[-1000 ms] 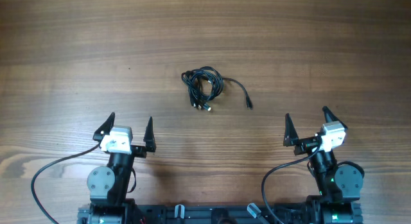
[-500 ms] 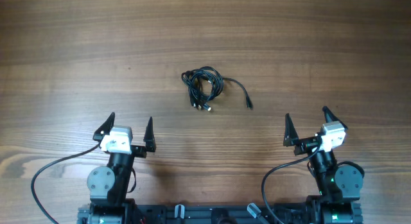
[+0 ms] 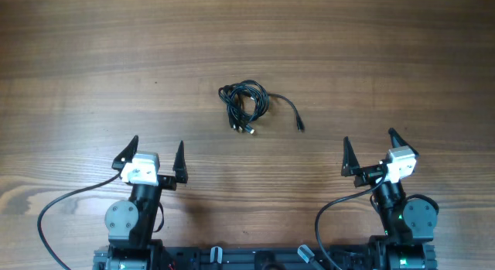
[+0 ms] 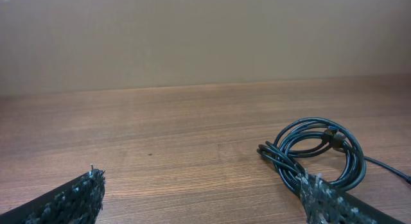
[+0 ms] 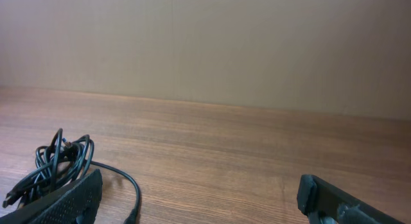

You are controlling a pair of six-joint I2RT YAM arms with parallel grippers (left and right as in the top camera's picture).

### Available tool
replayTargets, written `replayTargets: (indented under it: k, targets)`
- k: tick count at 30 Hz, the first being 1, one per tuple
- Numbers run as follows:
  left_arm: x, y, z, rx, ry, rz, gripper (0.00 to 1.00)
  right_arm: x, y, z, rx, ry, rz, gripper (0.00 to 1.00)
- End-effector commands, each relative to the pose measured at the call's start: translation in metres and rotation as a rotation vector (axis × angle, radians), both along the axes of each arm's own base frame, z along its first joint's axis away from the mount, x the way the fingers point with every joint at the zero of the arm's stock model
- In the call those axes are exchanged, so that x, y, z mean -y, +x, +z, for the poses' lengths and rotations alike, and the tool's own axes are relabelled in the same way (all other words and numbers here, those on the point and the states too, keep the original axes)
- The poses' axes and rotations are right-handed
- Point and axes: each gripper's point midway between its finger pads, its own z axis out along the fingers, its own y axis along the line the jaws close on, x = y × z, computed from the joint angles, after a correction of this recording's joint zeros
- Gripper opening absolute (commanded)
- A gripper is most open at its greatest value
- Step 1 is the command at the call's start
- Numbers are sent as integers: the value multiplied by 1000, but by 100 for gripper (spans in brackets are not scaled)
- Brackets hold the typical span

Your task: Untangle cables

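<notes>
Left gripper [image 3: 157, 142] and right gripper [image 3: 369, 137] sit near, jaws apart, empty; the cables [image 3: 246, 106] lie bundled farther off, between them, one tail trailing right. Grab the whole bundle and you may tighten the knot.

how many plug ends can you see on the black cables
3: two at the near edge of the thin black cable bundle, one ending the tail stretching right. Others may be hidden inside.

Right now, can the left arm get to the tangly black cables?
Probably yes. Only bare brown wooden table lies between the open left end effector and the small knotted bundle of thin black cables.
</notes>
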Motion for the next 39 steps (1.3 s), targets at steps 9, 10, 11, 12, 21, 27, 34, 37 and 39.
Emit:
replayTargets:
  k: [9, 10, 11, 12, 21, 27, 34, 37, 39]
  targets:
    - [0, 0, -1, 2, -11, -2, 100, 3, 0, 2, 13, -8, -14, 100]
    - [0, 0, -1, 2, -11, -2, 100, 2, 0, 2, 13, -9, -13, 100]
    - [0, 0, -1, 2, -11, -2, 100, 1, 0, 2, 13, -8, -8, 100]
    - [0, 0, -1, 2, -11, -2, 100, 1, 0, 2, 13, -8, -7, 100]
    - [0, 0, -1, 2, -11, -2, 99, -13, -4, 6, 29, -10, 79, 100]
    - [0, 0, -1, -1, -15, -2, 100, -24, -7, 7, 37, -12, 142, 100]
    - [0, 0, -1, 1, -15, -4, 100, -48, -18, 17, 83, -22, 295, 100]
    - [6, -1, 4, 12, -26, -36, 100, -53, -21, 18, 82, -18, 331, 100]
    - [6, -2, 11, 23, -51, -38, 100, -53, -21, 18, 82, -16, 334, 100]
